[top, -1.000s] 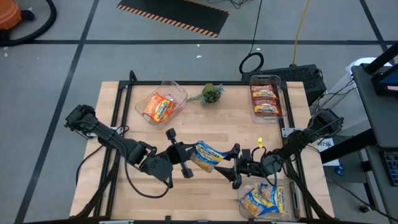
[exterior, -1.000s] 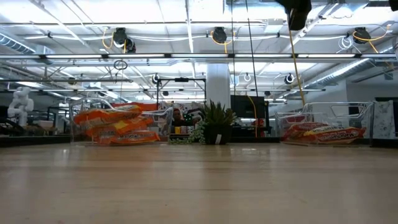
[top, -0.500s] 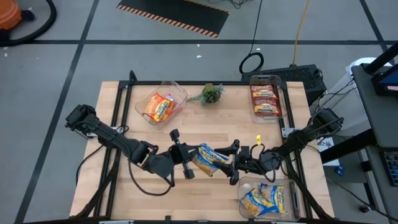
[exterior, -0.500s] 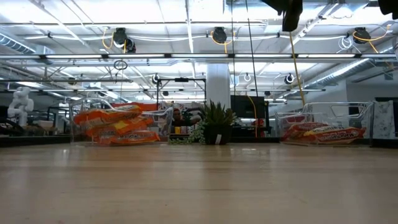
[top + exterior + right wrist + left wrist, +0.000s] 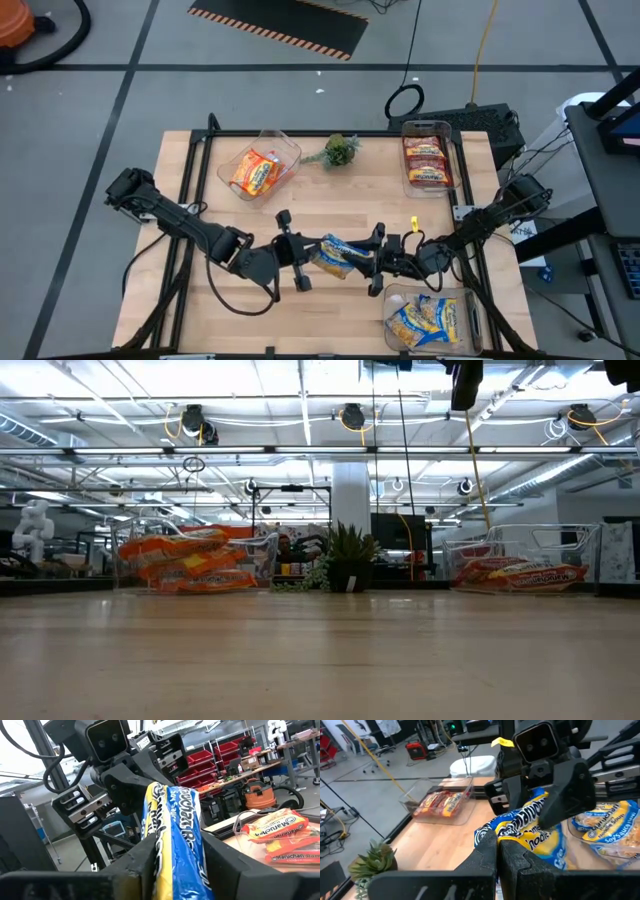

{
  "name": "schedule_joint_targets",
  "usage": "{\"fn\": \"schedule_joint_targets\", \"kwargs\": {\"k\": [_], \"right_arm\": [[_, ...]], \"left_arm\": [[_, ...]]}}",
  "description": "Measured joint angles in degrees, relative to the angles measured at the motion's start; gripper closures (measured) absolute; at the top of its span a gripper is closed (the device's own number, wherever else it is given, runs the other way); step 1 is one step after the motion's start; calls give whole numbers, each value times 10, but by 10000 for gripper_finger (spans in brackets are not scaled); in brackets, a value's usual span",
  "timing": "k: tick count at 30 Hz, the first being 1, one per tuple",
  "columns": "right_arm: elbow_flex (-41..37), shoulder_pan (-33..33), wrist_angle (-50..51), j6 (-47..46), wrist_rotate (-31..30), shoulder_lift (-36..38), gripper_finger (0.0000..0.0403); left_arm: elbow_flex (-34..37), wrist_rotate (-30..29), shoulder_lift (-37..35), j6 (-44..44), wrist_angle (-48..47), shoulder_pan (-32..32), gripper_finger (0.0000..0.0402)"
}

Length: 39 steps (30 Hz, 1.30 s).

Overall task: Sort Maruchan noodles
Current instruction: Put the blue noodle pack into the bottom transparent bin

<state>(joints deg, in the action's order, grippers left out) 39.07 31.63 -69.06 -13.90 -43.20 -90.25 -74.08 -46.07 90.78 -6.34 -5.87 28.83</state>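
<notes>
Mid-handoff over the near middle of the desk (image 5: 330,200): one yellow-and-blue packet (image 5: 336,256) held up in the air between both arms, clear of the wood. Left end effector (image 5: 305,254) clamped tight on the packet's left end, fingers (image 5: 485,851) pinching the crinkly edge in the left wrist view. Right end effector (image 5: 372,262) at the packet's other end, fingers (image 5: 145,851) on either side of the plastic and pressing against it in the right wrist view, so gripping the same packet too by the look of it. Rest already in clear bins: orange packets (image 5: 256,171) in the far-left bin (image 5: 285,150), red-brown packets (image 5: 425,161) in the far-right bin (image 5: 447,137), more yellow-and-blue ones (image 5: 423,322) in the near-right bin (image 5: 392,298), just beside the right arm. Small green plant sprig (image 5: 340,150) at the far edge between the two far bins. Low view: just the orange packets (image 5: 187,561), the plant (image 5: 345,559) and the red-brown packets (image 5: 518,573) lined up along the far side, with dark bits of arm poking in at the top edge.
</notes>
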Motion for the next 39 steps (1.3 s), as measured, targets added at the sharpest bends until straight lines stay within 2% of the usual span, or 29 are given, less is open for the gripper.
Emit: {"fn": "schedule_joint_targets", "kwargs": {"k": [5, 10, 13, 17, 21, 25, 30, 39], "right_arm": [[0, 0, 0, 7, 0, 0, 293], [0, 0, 0, 11, 1, 0, 294], [0, 0, 1, 17, 3, 0, 290], [0, 1, 2, 26, 6, 0, 294], [0, 3, 1, 30, 9, 0, 298], [0, 8, 6, 38, -15, 11, 296], [0, 17, 33, 47, -14, 36, 298], [0, 71, 226, -27, -5, 128, 296]], "left_arm": [[0, 1, 0, 0, 0, 2, 400], [0, 2, 0, 0, 0, 6, 391], [0, 4, 0, -11, 2, 11, 362], [0, 21, -2, -24, 1, 17, 302], [0, 11, -4, -29, 0, 26, 248], [0, 7, -11, -32, 4, 37, 217], [-2, -1, -35, -35, 0, 53, 209], [0, -4, -67, -55, -77, 92, 208]]}}
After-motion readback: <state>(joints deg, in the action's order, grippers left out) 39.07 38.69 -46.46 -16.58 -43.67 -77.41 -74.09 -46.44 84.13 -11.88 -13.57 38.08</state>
